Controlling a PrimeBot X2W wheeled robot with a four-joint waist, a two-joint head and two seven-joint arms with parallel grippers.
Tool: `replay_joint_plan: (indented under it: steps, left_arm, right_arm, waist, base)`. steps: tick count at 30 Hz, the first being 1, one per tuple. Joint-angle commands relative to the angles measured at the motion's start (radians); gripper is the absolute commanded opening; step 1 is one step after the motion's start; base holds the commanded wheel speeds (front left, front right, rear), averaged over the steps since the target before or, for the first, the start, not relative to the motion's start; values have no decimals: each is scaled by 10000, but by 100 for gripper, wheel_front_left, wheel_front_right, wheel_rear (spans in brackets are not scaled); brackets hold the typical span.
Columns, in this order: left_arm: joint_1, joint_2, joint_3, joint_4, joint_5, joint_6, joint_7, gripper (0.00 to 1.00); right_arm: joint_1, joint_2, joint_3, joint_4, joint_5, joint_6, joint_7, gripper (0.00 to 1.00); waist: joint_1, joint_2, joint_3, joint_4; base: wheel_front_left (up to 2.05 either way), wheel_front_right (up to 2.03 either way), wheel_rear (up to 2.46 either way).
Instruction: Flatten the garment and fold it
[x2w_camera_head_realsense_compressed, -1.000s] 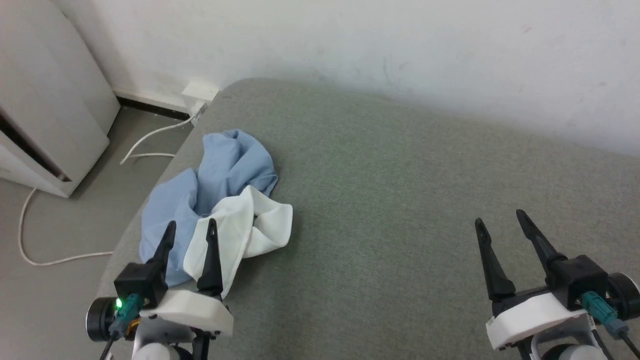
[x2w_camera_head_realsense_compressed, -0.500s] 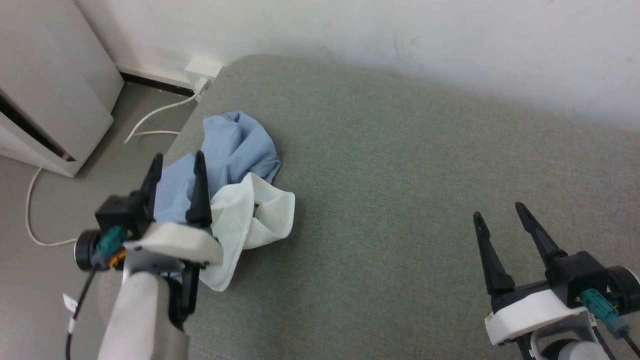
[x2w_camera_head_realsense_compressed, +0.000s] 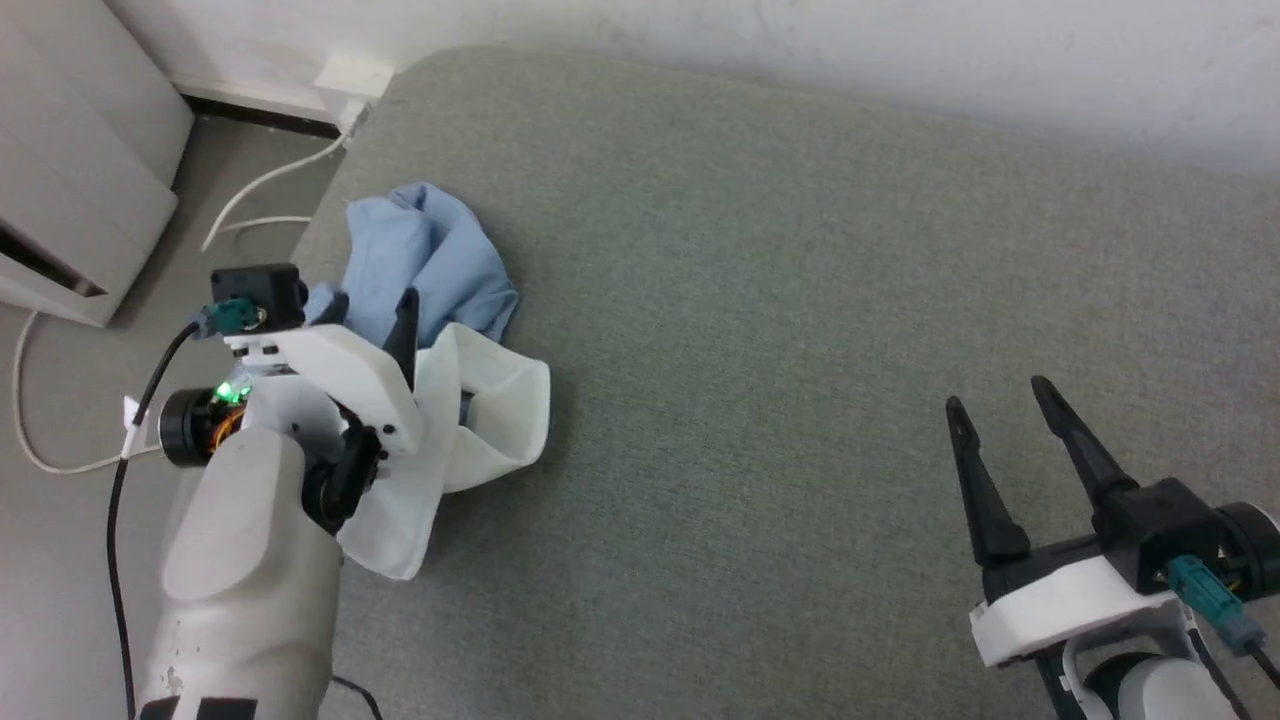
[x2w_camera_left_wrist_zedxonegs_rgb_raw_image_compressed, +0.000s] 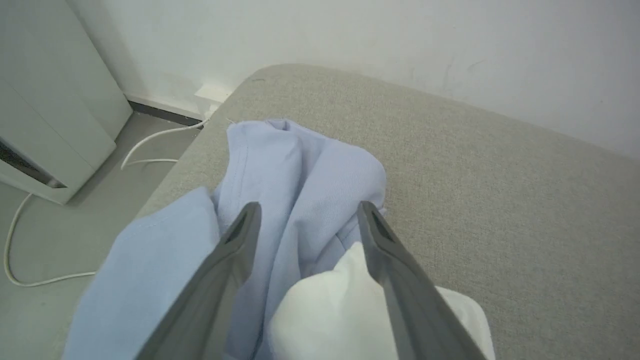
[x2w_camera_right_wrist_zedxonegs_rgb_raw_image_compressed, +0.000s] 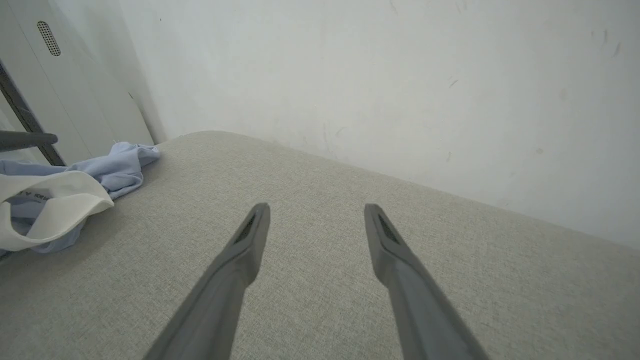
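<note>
The garment (x2w_camera_head_realsense_compressed: 430, 260) lies crumpled near the left edge of a grey padded surface (x2w_camera_head_realsense_compressed: 780, 300), light blue with its white collar (x2w_camera_head_realsense_compressed: 495, 420) bunched at the near side. My left gripper (x2w_camera_head_realsense_compressed: 372, 305) hovers over the heap, open, with nothing between its fingers. In the left wrist view, the left gripper (x2w_camera_left_wrist_zedxonegs_rgb_raw_image_compressed: 308, 206) straddles blue folds (x2w_camera_left_wrist_zedxonegs_rgb_raw_image_compressed: 300, 170), with the collar (x2w_camera_left_wrist_zedxonegs_rgb_raw_image_compressed: 320, 310) beneath it. My right gripper (x2w_camera_head_realsense_compressed: 998, 395) stands open over bare surface at the lower right, far from the cloth. From the right gripper (x2w_camera_right_wrist_zedxonegs_rgb_raw_image_compressed: 316, 207) the garment (x2w_camera_right_wrist_zedxonegs_rgb_raw_image_compressed: 120, 165) lies off to the left.
A white cabinet (x2w_camera_head_realsense_compressed: 70, 190) stands on the floor to the left, with a white cable (x2w_camera_head_realsense_compressed: 260, 190) running to a wall socket (x2w_camera_head_realsense_compressed: 350, 75). The surface's rounded left edge passes close by the garment. A white wall (x2w_camera_head_realsense_compressed: 900, 50) backs the surface.
My left arm has reached forward and now stands over the garment, still open. The head camera has tilted down. The right gripper and the garment have stayed put.
</note>
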Motion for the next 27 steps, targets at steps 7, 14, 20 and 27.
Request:
replay_joint_plan:
  steps: [7,14,20,27]
  left_arm:
    - [-706,365,-590,2095,-1139,-138,1799,100]
    - [-1203,540,-1063,3659,-1840,-208,3585,49]
    - [-1755,817,-1410,4394,-2097,-268,4076,0]
    - [-2718,1292,-2011,4377,-1603,16,2068,0]
  right_arm:
    - [-414,-145,193,-1,239,-18,-81,100]
    - [-560,-210,228,91,365,-19,-163,100]
    - [-503,-147,198,251,413,-20,-261,100]
    - [-140,49,13,490,465,-21,-482,100]
  waist:
    - [-2,0,674,-410]
    - [-2,0,869,-372]
    - [-2,0,586,-92]
    - [-2,0,-317,616]
  base:
    - [0,0,0]
    - [0,0,0]
    - [0,0,0]
    - [0,0,0]
